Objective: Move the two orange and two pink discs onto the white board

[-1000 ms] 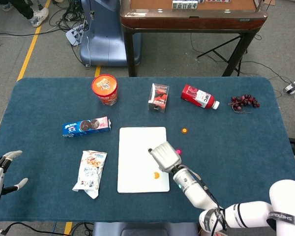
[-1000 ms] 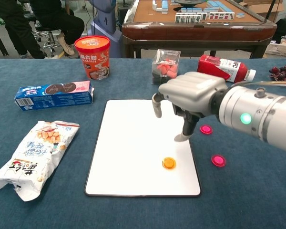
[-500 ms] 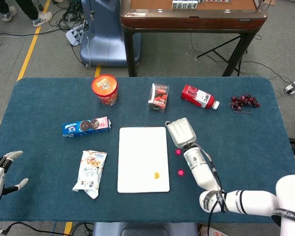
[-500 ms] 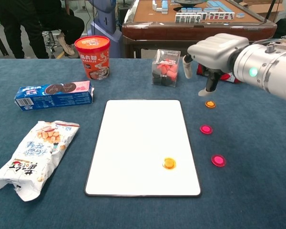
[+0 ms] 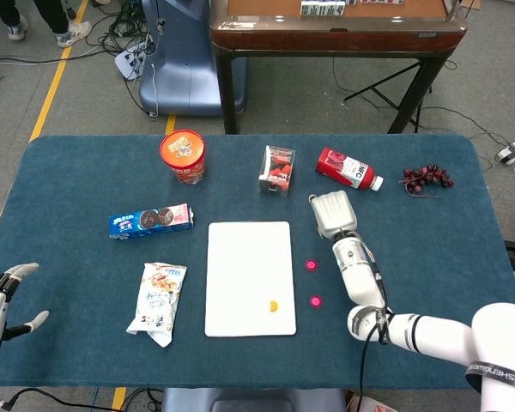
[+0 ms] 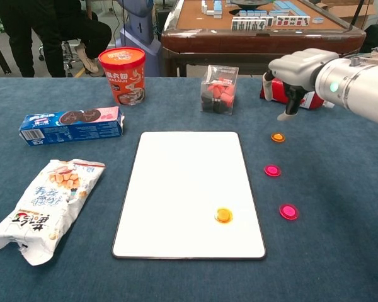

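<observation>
**Right hand drew back past the far orange disc, one disc on the board**

Head view: The right hand [image 5: 333,214] hung over the blue tabletop [image 5: 429,249], seen from its back, so its fingers and whatever lay beneath it were hidden; the orange disc that showed beside the white board [image 5: 250,277] a second earlier was covered by it. One orange disc [image 5: 274,305] lay on the board near its lower right corner. Two pink discs sat on the cloth just right of the board, one [image 5: 311,265] above the other [image 5: 315,301]. The left hand [image 5: 2,300] was cut off at the frame's left edge, fingers spread and holding nothing. Half a second earlier the right hand had been closer to the board's upper right corner; it had since shifted right and away.

Chest view: The right hand [image 6: 294,75] was raised in front of the red bottle [image 6: 315,97], fingers apart and pointing down, gripping nothing, and it hid most of that bottle. The second orange disc [image 6: 278,137] lay bare on the cloth below it, well right of the board [image 6: 176,189]. The two pink discs [image 6: 273,170] [image 6: 288,211] lay off the board, and the placed orange disc [image 6: 223,215] rested on it. The left hand did not show here. The discs lay where they had been half a second before; only the hand had moved right.
</observation>
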`<state>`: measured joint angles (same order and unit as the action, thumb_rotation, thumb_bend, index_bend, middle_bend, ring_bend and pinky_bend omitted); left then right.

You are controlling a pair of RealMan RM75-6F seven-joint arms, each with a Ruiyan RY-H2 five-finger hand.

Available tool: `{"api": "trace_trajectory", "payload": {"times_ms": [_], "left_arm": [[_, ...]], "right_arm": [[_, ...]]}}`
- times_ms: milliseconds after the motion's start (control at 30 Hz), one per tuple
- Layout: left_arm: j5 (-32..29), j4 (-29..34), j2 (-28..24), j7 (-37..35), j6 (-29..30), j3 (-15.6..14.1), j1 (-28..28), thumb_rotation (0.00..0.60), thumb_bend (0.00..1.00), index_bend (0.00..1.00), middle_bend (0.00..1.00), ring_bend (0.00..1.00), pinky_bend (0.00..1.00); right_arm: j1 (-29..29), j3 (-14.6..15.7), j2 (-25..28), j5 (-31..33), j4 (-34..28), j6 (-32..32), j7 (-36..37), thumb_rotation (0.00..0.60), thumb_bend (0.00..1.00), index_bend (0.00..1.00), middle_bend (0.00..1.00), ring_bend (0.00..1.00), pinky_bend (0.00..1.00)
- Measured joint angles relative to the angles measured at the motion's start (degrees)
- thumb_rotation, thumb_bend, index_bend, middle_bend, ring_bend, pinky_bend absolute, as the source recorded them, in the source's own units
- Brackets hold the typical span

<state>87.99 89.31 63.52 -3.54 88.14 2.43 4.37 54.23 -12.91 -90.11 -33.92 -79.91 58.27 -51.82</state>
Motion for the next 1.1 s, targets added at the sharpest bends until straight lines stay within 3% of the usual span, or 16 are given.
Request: {"api": "trace_trajectory", "payload": {"times_ms": [333, 1100], "left_arm": [[-0.23, 0.13, -0.29, -0.68, 0.02, 0.05, -0.15, 0.600, 0.07, 0.28, 0.26, 0.31, 0.53], [-0.02, 0.34, -0.64, -1.23, 0.36, 0.01, -0.40, 0.600, 0.07, 0.28, 0.26, 0.31, 0.53]], "right_arm": [[0.50, -0.32, -3.97, 3.35, 10.53, -6.06, 5.03, 0.600, 0.19, 0.37, 1.00, 1.00, 1.00], [1.67, 1.13, -8.19, 7.53, 17.68, -10.70, 5.79, 0.600, 0.27, 0.38, 1.00, 1.00, 1.00]]}}
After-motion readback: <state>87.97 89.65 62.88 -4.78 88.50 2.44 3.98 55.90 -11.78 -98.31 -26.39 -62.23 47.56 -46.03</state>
